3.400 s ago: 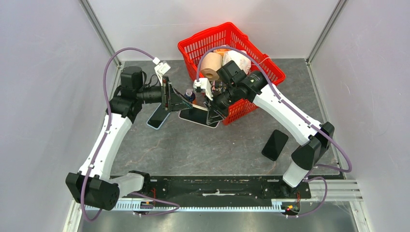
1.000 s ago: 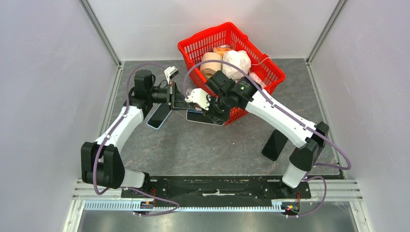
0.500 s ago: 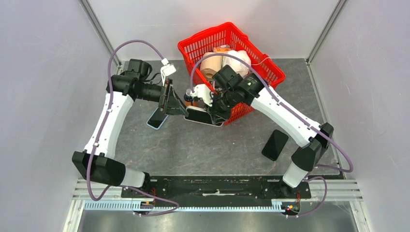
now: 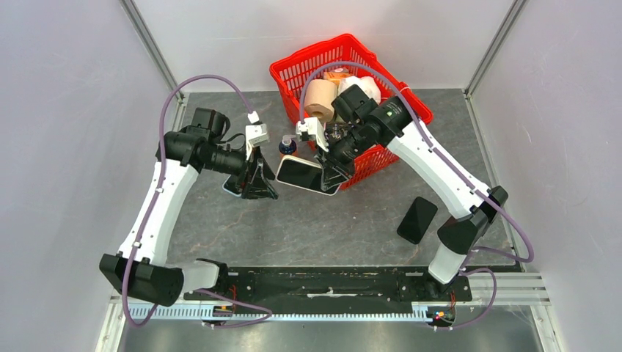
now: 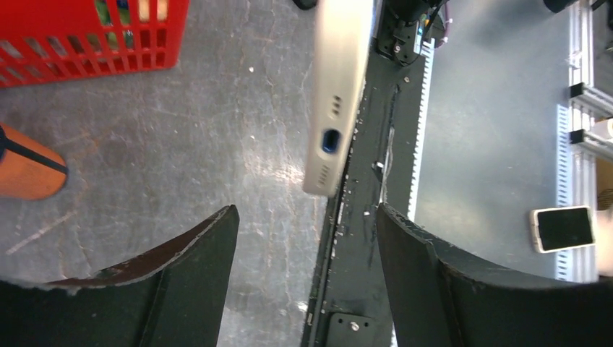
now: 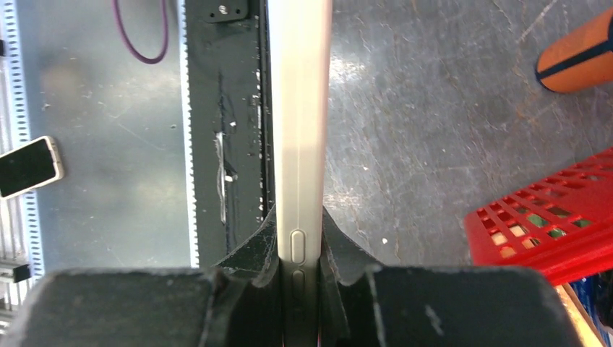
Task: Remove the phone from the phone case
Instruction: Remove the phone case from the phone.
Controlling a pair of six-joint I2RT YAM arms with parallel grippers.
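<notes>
My right gripper (image 4: 331, 170) is clenched on the phone (image 4: 301, 174), holding it off the desk (image 4: 308, 227) just in front of the basket (image 4: 370, 158), screen up in the top view. In the right wrist view the fingers (image 6: 251, 249) pinch it across both faces near the side buttons, and the hold looks firm to me. The pale rim around it reads as the case (image 5: 336, 87), so I judge the phone is still inside and nothing has been separated yet

My left gripper (image 4: 258, 187) is released, jaws spread wide, sitting just beside the phone's free end and a little toward me. From its wrist camera, the port end of the phone lies ahead of the fingers (image 5: 191, 289) and touches neither

So the pick-up and presentation are done and the real work is left. I need to bring the left gripper onto the free end, catch the case lip there, and peel it off while the right holds. Since the right pinches case and phone together, I expect the peel has to start at the far corner

A dark-screened phone with a pale blue rim (image 4: 233, 185) lies on the desk by the left gripper. A black phone (image 4: 416, 218) lies well apart on the right
</notes>
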